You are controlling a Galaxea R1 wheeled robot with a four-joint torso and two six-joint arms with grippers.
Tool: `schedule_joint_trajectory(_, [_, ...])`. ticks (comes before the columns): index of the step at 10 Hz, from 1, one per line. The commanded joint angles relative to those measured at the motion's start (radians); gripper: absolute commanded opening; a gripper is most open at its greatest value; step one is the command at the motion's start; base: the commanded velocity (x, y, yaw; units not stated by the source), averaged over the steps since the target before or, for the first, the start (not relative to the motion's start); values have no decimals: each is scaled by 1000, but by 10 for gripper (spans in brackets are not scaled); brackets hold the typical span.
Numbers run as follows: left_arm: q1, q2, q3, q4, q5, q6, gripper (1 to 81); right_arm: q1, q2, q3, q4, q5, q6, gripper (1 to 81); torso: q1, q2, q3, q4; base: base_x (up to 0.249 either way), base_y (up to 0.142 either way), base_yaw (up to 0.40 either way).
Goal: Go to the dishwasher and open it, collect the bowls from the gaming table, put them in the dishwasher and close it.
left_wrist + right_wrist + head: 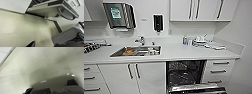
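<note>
So, fingers first: I honestly can't tell how either set stands. The left wrist camera catches just a dark tip of the left gripper (31, 44) low over the pale speckled floor (18, 27), and the right wrist camera shows a dark bit of the right gripper (29, 91) over more of that same floor. Nothing visible in either one, no bowl, no handle, so my guess is both are empty, but open or closed is anyone's call.

Moving outward, the left wrist camera looks up at the underside of the dropped dishwasher door (50, 7) with its long curved bar handle (65, 13) hanging out over the floor. So that arm is down near the door, beside it and not touching as far as I can see.

From the head camera, the dishwasher (185, 73) sits under the white counter (184, 53), between the white cabinet doors (134, 75) and a stack of drawers (220, 71). Its door is folded down and the dark inside with the rack is showing. Up top there's a sink (136, 51) with some stuff in it, a tap behind it, and a clutter of bottles and dishes (201, 41) toward the corner. Paper towel dispenser (119, 15) and a soap dispenser (158, 23) on the wall.

Progress-wise: step one looks done, since the robot is at the dishwasher and it's open. Everything else is left, I'd say. No bright bowls in the rack that I can make out, so fetching them from the gaming table, loading and closing are all to go.
</note>
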State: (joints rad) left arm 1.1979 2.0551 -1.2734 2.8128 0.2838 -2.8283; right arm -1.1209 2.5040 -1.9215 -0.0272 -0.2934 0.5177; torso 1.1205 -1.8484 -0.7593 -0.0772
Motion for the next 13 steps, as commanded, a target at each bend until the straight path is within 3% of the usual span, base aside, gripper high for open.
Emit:
schedule_joint_trajectory(1, [19, 78, -108, 67, 80, -52, 811, 3, 41, -84, 1, 69, -115, 811, 0, 0, 0, 0, 0, 0, 0])
schedule_joint_trajectory(5, [167, 289, -394, 67, 77, -52, 811, -100, 169, -307, 1, 142, -245, 811, 0, 0, 0, 0, 0, 0, 0])
schedule_joint_trajectory(8, [248, 407, -549, 67, 77, -52, 811, -179, 238, -399, 0, 200, -313, 811, 0, 0, 0, 0, 0, 0, 0])
schedule_joint_trajectory(13, [319, 591, -796, 67, 71, -52, 811, -281, 363, -537, -34, 220, -378, 811, 0, 0, 0, 0, 0, 0, 0])
